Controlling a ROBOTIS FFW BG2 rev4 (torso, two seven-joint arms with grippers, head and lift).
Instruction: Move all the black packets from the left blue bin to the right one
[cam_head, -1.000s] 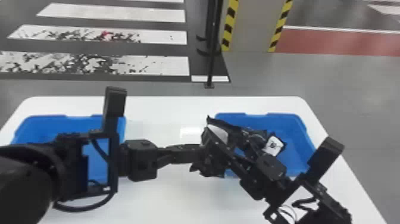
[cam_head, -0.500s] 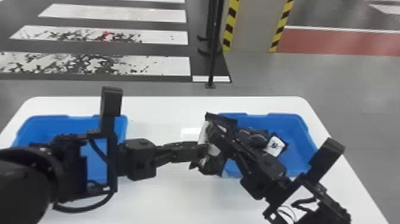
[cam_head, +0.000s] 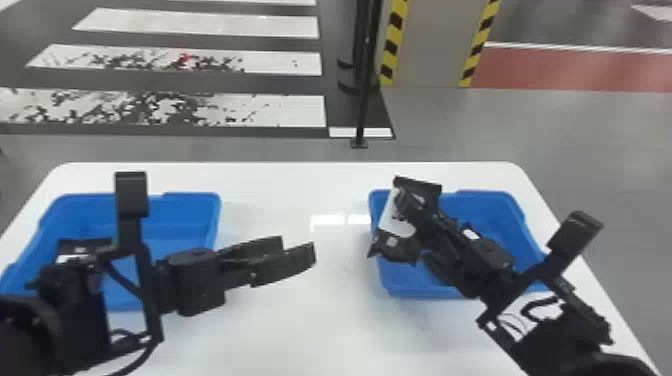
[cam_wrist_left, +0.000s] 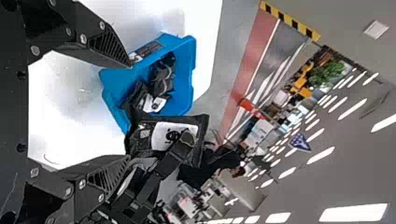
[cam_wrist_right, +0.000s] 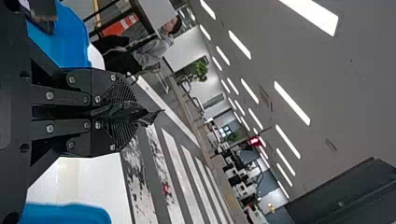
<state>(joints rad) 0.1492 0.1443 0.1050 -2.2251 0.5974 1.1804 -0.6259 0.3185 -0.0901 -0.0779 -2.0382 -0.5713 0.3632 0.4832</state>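
Our right pincer (cam_wrist_right: 126, 112) is clenched on a black packet (cam_wrist_left: 145, 140) above the inner side of the right blue bin (cam_head: 512, 212). The packet's long axis seems to run away from us; we judge it needs only a rightward, downward drop. Our left pincer (cam_head: 297, 245) hangs released, with another packet (cam_head: 82, 246) to its left in the left blue bin (cam_head: 192, 197). A white label (cam_wrist_left: 175, 134) bears dark print.

On the counter (cam_head: 310, 330), I see the left bin (cam_head: 185, 220), a packet (cam_head: 82, 246) inside. Apart from it stands the right bin (cam_head: 495, 215), containing other packets (cam_wrist_left: 161, 84).
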